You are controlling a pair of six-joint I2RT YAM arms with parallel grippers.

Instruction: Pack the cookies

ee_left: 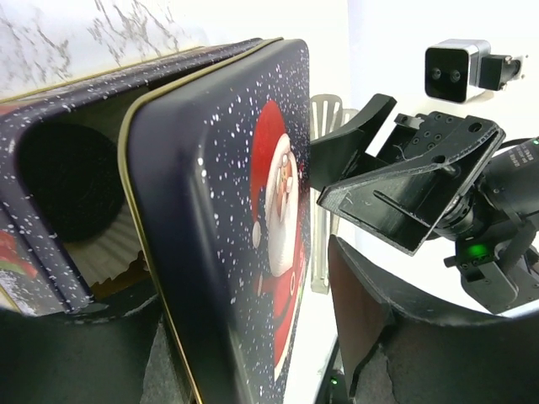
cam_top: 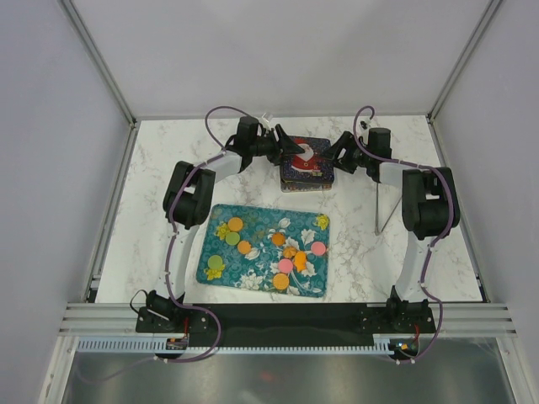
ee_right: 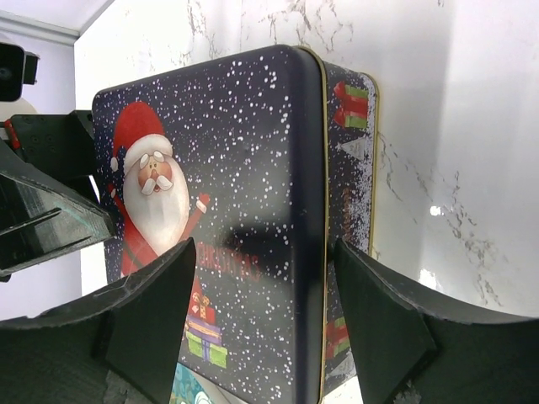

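cookies: the small flat round cookies, orange, pink and green, plus a few yellow and orange flower-shaped ones, are all loose on the tray. None are in the tin.
tray: a teal rectangular tray with a floral print, sitting at the near middle of the counter between the two arms.
tin lid: a dark blue metal lid with a Santa picture and snow dots, at the far middle just past the tray. It's sitting skewed on its base, not seated.
tin base: the matching dark blue rectangular tin base pokes out from under the lid. The left wrist view looks straight into the gap.
paper cup: a bit of white pleated paper cup shows inside that gap. The rest is too dark to make out.
left hand: the left hand is at the tin's left side with its black fingers partly open and the lid's edge between them. There's a strip of light between the lid face and that finger, so it isn't clamped on.
right hand: the right hand is at the tin's right side, gaping wide. Its fingers straddle the lid's near corner and it has hold of nothing.
counter: a white marble-look counter carries everything.
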